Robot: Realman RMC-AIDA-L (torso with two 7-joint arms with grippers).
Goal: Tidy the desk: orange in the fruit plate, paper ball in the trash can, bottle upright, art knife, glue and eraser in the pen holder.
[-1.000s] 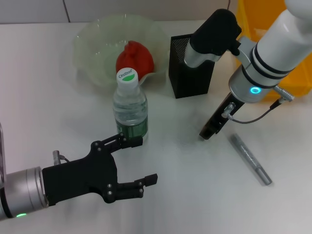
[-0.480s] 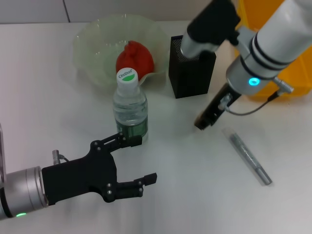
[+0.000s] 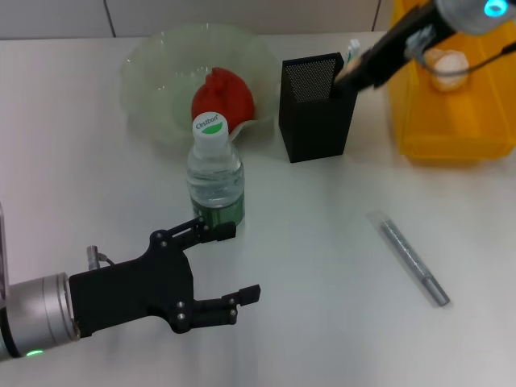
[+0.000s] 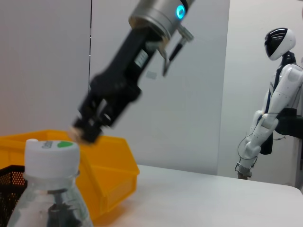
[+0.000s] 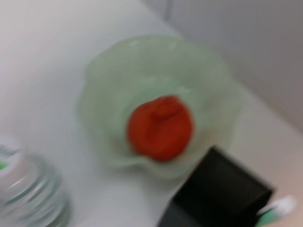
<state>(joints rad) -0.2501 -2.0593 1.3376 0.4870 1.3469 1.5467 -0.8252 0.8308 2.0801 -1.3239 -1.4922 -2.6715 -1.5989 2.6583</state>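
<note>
Pen-holder loading looks to be the step in hand, with most of the other items apparently settled.

On the left, the black left gripper point(image 3: 222, 270) hovers low over the white desk point(image 3: 322, 322), fingers spread wide and holding nothing, just in front of the clear plastic water bottle with a white cap point(image 3: 214, 173), which stands upright. Behind the bottle, the orange-red fruit point(image 3: 222, 95) lies in the pale green translucent fruit plate point(image 3: 153, 68); the right wrist view shows the same fruit point(image 5: 160, 126) sitting in that plate point(image 5: 208, 75).

Further right stands the black mesh pen holder point(image 3: 316, 106). The right gripper point(image 3: 352, 76) reaches down from the upper right with its tip over the holder's far right corner. A white-and-green item point(image 3: 353, 48) shows beside the tip; the fingers grip something, but whether it is this item, I cannot tell. The left wrist view gives the same gripper point(image 4: 87, 127) only as a blur.

Behind it, the yellow plastic bin point(image 3: 451, 121) holds a pale crumpled paper ball point(image 3: 447, 60).

Nearer on the desk, well apart from the holder, lies a slim grey metallic art knife point(image 3: 413, 258). By my judgement, the next move calls for the right arm to finish at the holder, then come down over the knife's shaft, lining its fingers across it for a firm pinch.
</note>
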